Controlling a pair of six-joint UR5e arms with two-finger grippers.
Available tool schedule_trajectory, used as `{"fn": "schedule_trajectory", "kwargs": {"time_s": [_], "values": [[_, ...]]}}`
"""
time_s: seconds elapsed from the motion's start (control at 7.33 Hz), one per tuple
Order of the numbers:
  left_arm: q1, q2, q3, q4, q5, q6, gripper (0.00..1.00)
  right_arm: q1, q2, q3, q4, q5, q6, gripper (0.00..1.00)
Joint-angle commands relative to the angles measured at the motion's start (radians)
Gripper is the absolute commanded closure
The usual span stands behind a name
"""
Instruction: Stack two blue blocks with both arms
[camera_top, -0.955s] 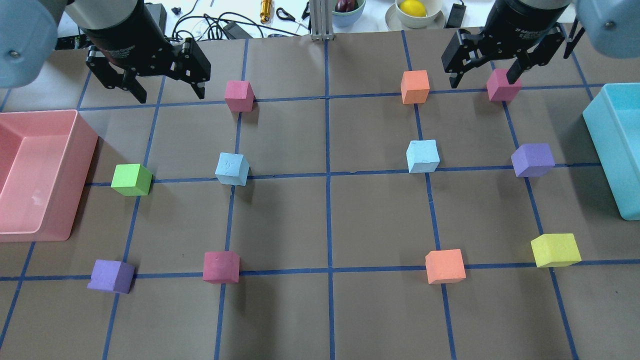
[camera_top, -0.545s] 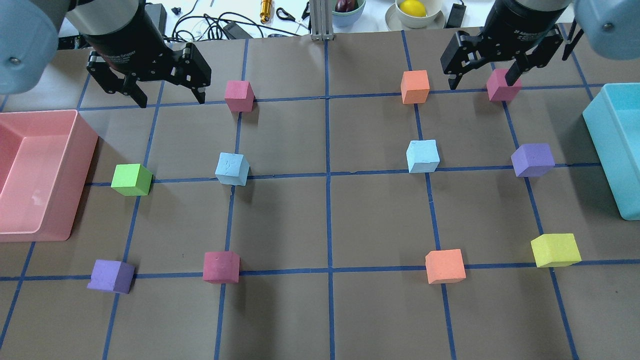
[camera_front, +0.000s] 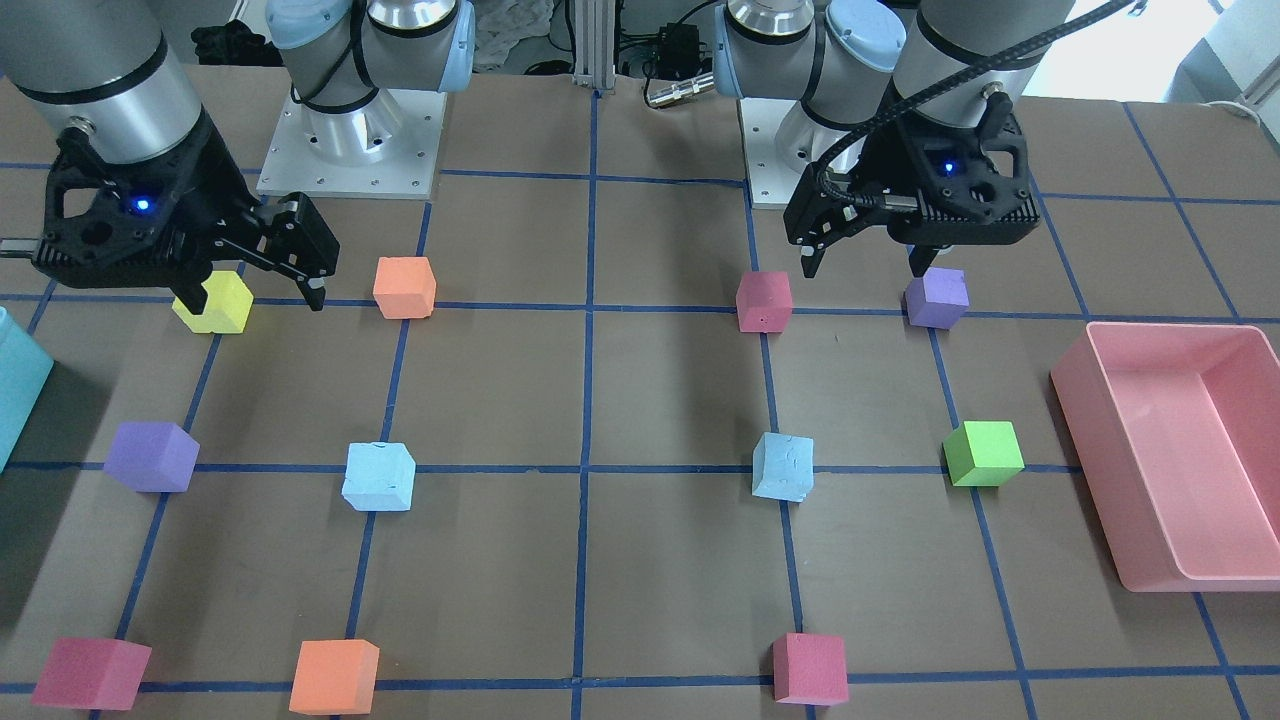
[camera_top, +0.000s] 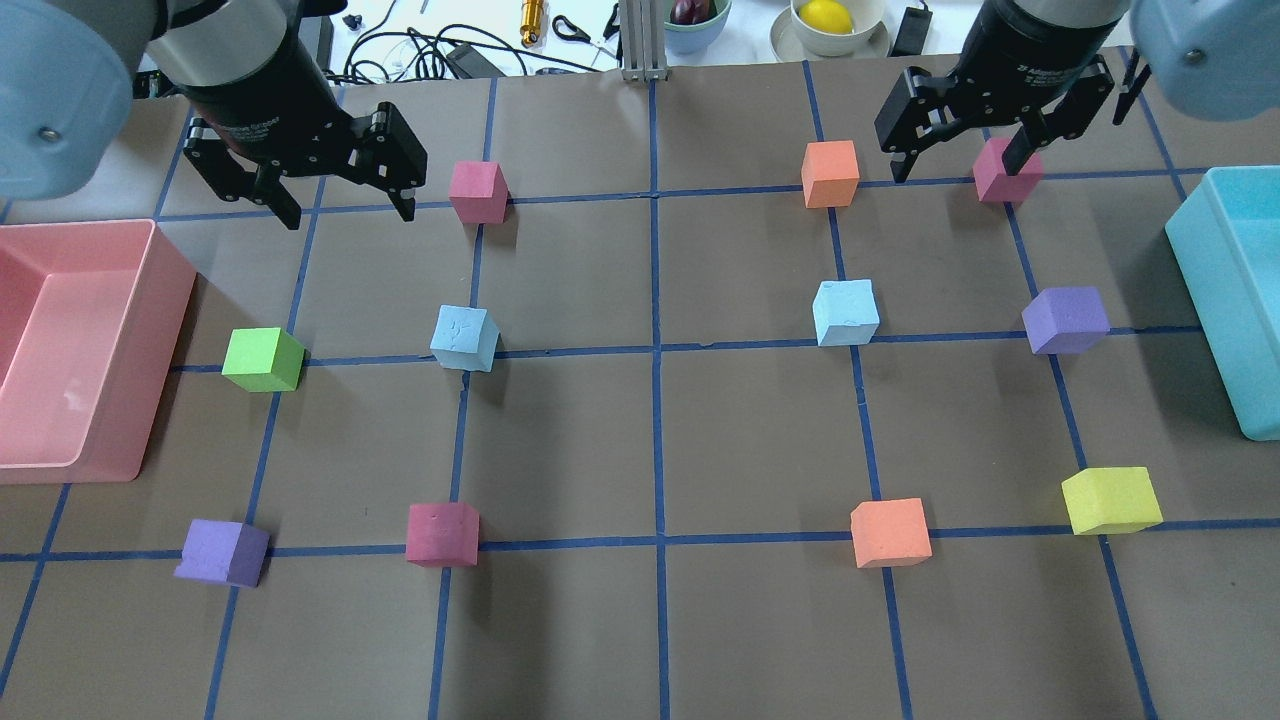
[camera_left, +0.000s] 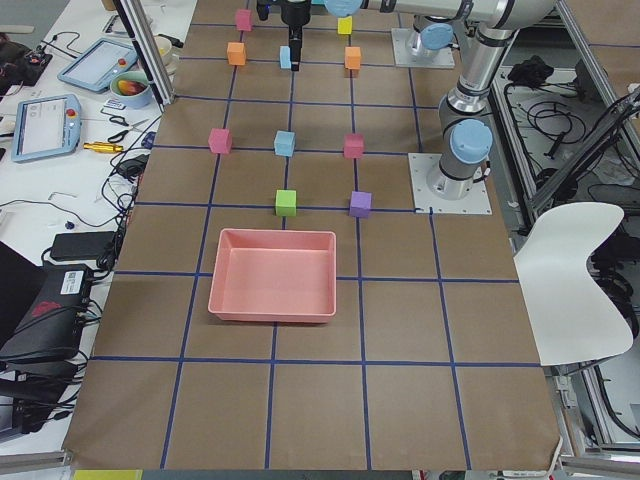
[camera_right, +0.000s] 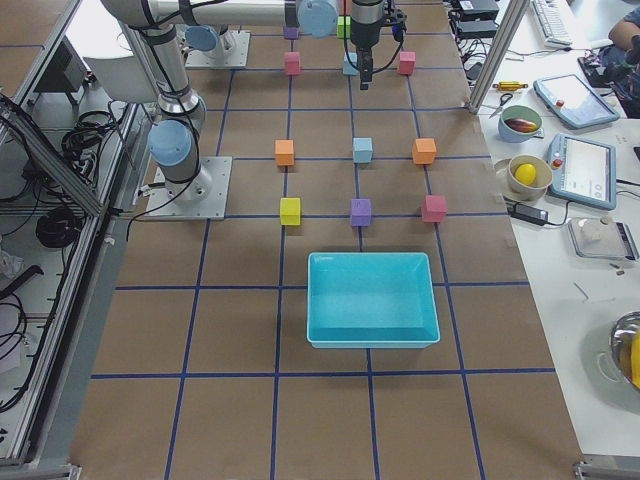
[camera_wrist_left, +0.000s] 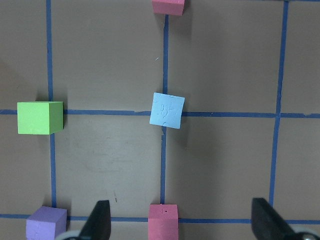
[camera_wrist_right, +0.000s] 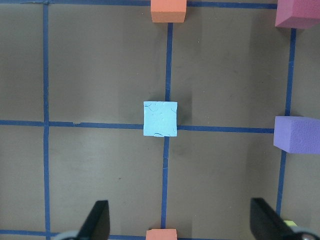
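Observation:
Two pale blue blocks sit apart on the brown table, one on the left (camera_top: 465, 338) and one on the right (camera_top: 846, 312). They also show in the front view, the left block (camera_front: 783, 466) and the right block (camera_front: 379, 476). My left gripper (camera_top: 348, 212) is open and empty, high above the table; its wrist view looks down on the left blue block (camera_wrist_left: 167, 110). My right gripper (camera_top: 955, 170) is open and empty, also raised; the right blue block (camera_wrist_right: 160, 118) lies centred ahead of its fingers (camera_wrist_right: 97, 220).
A pink bin (camera_top: 165, 330) stands at the left edge and a teal bin (camera_top: 1225, 300) at the right edge. Other cubes lie on the grid: green (camera_top: 263, 359), pink (camera_top: 478, 191), orange (camera_top: 830, 173), purple (camera_top: 1065, 319), yellow (camera_top: 1110, 499).
My left gripper has moved slightly down. My right gripper has hardly moved. No block has moved.

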Motion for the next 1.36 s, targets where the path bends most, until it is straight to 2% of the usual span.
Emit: {"fn": "schedule_trajectory", "kwargs": {"time_s": [0.0,0.14,0.27,0.41,0.55,0.68,0.82,0.95,1.09,1.23], "values": [[-0.007,-0.008,-0.06,0.006,0.007,-0.007,0.0,0.022,0.206,0.002,-0.051,-0.002,-0.001,0.0],[-0.005,-0.029,-0.084,0.064,0.007,-0.011,0.0,0.027,0.303,0.003,-0.126,0.0,0.004,0.0],[-0.005,-0.048,-0.129,0.145,-0.004,-0.011,0.0,0.029,0.368,0.006,-0.132,0.003,0.008,0.0],[-0.005,-0.08,-0.207,0.279,-0.003,-0.008,0.0,0.041,0.405,0.014,-0.148,-0.005,0.011,0.0],[-0.001,-0.118,-0.298,0.439,0.007,0.011,0.0,0.048,0.412,0.043,-0.196,-0.013,0.01,0.07],[0.001,-0.155,-0.362,0.522,0.007,0.018,0.0,0.048,0.415,0.106,-0.287,-0.014,0.007,0.07],[-0.005,-0.163,-0.377,0.531,-0.005,0.004,0.0,0.048,0.407,0.161,-0.346,-0.019,0.001,0.2],[-0.007,-0.166,-0.387,0.531,-0.006,0.008,0.0,0.048,0.407,0.175,-0.356,-0.049,0.004,0.53],[-0.007,-0.172,-0.391,0.531,-0.007,0.009,0.0,0.048,0.406,0.166,-0.357,-0.039,0.01,0.88],[-0.005,-0.177,-0.39,0.529,0.0,0.022,0.0,0.048,0.399,0.148,-0.356,-0.033,0.013,1.0]]}}
